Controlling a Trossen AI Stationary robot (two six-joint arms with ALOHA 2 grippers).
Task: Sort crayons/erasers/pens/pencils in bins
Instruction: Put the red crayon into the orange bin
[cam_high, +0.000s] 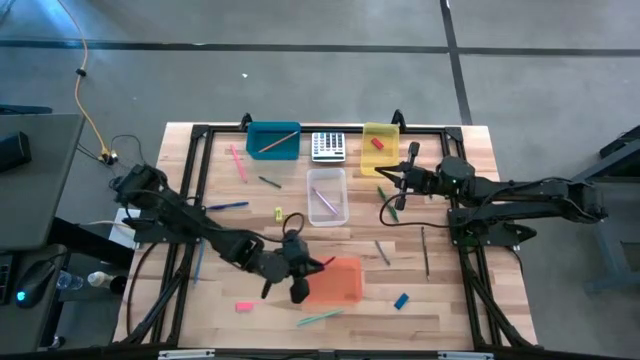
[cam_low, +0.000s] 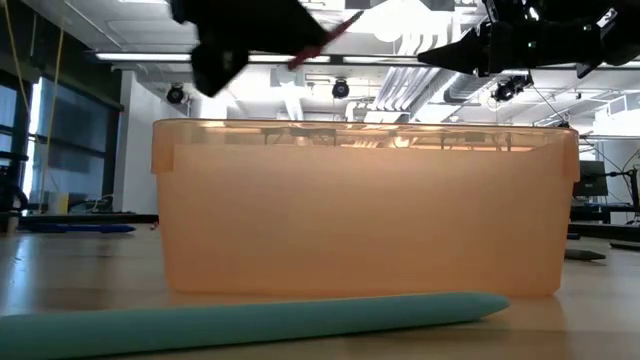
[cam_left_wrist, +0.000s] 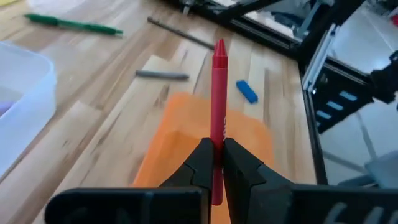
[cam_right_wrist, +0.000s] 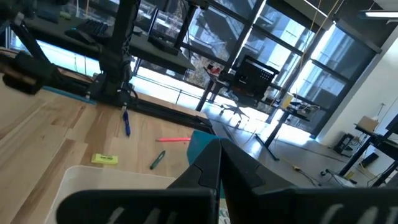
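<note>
A: What is the left gripper (cam_left_wrist: 217, 163) doing?
B: It is clamping a red crayon (cam_left_wrist: 219, 106) between its fingers, hovering at the orange bin's (cam_high: 336, 282) nine o'clock edge, the tip pointing over the bin.
A: And the right gripper (cam_high: 391, 181)?
B: Its fingers are sitting pressed together, empty, near the table's one o'clock, just below the yellow bin (cam_high: 380, 147).

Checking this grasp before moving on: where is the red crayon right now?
The red crayon is clamped in the left end effector, raised over the orange bin near the table's front middle in the high view.
</note>
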